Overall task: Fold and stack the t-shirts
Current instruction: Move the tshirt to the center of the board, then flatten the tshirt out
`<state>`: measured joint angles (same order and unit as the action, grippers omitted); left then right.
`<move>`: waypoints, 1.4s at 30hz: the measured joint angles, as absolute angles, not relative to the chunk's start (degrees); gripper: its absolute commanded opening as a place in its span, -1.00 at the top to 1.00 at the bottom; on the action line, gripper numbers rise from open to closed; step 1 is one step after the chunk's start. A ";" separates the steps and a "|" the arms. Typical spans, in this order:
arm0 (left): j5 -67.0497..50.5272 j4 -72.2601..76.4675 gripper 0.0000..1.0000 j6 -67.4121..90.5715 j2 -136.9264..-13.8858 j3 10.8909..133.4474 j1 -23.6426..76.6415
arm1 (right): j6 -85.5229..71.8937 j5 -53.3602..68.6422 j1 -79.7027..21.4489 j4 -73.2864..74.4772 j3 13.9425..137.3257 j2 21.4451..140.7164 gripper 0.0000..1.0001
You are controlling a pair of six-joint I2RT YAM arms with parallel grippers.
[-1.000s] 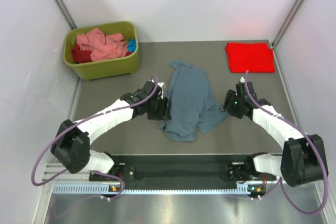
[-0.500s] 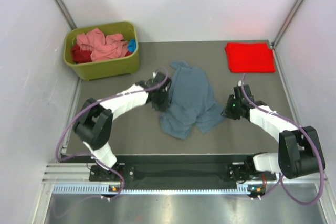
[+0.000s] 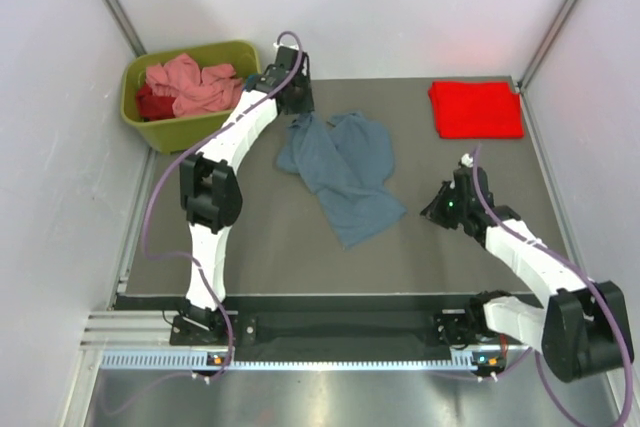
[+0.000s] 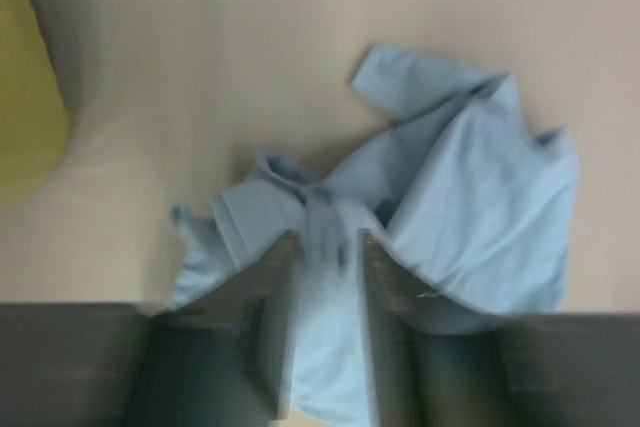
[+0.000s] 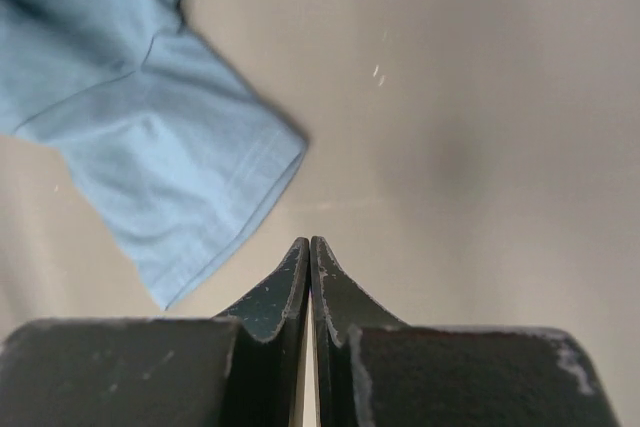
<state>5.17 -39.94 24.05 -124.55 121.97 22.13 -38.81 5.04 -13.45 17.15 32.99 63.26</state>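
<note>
- Now the left gripper [image 3: 292, 97] has dragged part of the soft slate-blue cotton t-shirt [image 3: 345, 172] toward the olive-green plastic bin [image 3: 205, 125]; jaws partly apart, cloth between, grip unclear
- Right gripper [image 5: 309, 243] has closed empty beside the hem
- Shirt lies rumpled on the matte grey table [image 3: 250, 237], so it likely needs flattening first

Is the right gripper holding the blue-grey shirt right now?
No: the right gripper is shut on nothing, its fingertips pressed together over bare table, with the blue-grey shirt lying clear of them.
</note>
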 measured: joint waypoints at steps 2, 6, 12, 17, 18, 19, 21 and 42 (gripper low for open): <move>5.19 -41.78 0.05 23.16 -124.75 121.56 22.35 | -39.99 5.76 -13.93 16.88 31.57 61.76 0.98; 6.98 -42.65 -0.05 22.83 -118.87 111.00 24.10 | -40.73 6.00 -14.20 17.26 30.79 60.53 0.70; 6.07 -44.64 0.03 28.58 -97.25 86.72 33.43 | -38.50 5.43 -14.20 18.50 34.15 61.69 0.56; 2.68 -34.59 0.05 40.80 -81.80 65.98 42.61 | -37.19 5.72 -14.13 18.55 35.05 61.69 0.56; 1.98 -32.95 0.05 43.33 -81.21 62.67 44.05 | -37.06 5.89 -14.13 18.65 35.05 61.69 0.55; 1.54 -31.66 0.05 45.56 -81.78 60.16 44.99 | -37.01 6.15 -14.13 18.68 35.05 61.69 0.54; 1.15 -29.89 0.04 49.28 -84.97 57.21 46.11 | -36.95 6.68 -14.13 18.72 35.05 61.69 0.54; 5.06 -24.95 0.63 59.99 -101.30 61.14 52.25 | -35.59 7.70 -14.13 18.85 34.98 58.65 0.47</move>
<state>5.06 -24.95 59.99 -101.30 61.14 52.25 -35.59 7.70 -14.13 18.85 34.98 58.65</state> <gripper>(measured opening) 0.358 0.258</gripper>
